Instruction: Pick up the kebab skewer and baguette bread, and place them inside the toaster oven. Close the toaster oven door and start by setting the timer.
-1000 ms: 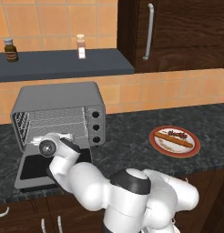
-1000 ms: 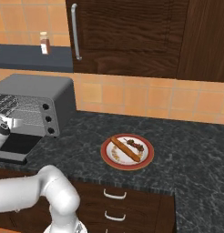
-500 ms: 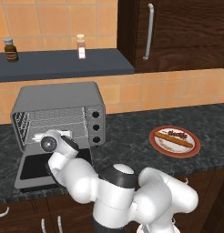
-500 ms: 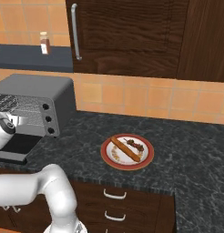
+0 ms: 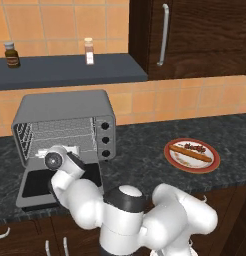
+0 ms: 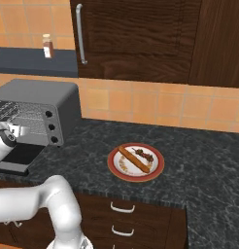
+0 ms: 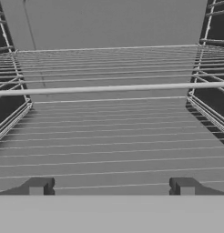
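The toaster oven (image 5: 65, 125) stands on the counter (image 5: 145, 165) with the toaster oven door (image 5: 37, 186) folded down flat in front of it, and the wire racks (image 7: 109, 136) are bare. The principal risk at this stage is collision: the arm reaches across the lowered door with the claw (image 7: 111, 185) at the oven mouth, so any sideways swing toward the plate (image 6: 136, 162) could catch the door, the rack edges or the side rails and shift the oven on the counter. A second risk is a poor grasp later on: the baguette bread (image 6: 133, 159) and the kebab skewer (image 6: 143, 155) lie close together on the plate, well apart from the oven to its right, so a wide approach could take both or knock one off the rim. The arm is folded low, elbow bent in front of the base, with the hand pointing straight into the cavity. The claw is spread wide and empty, its fingertips (image 7: 38, 186) just above the lower rack.
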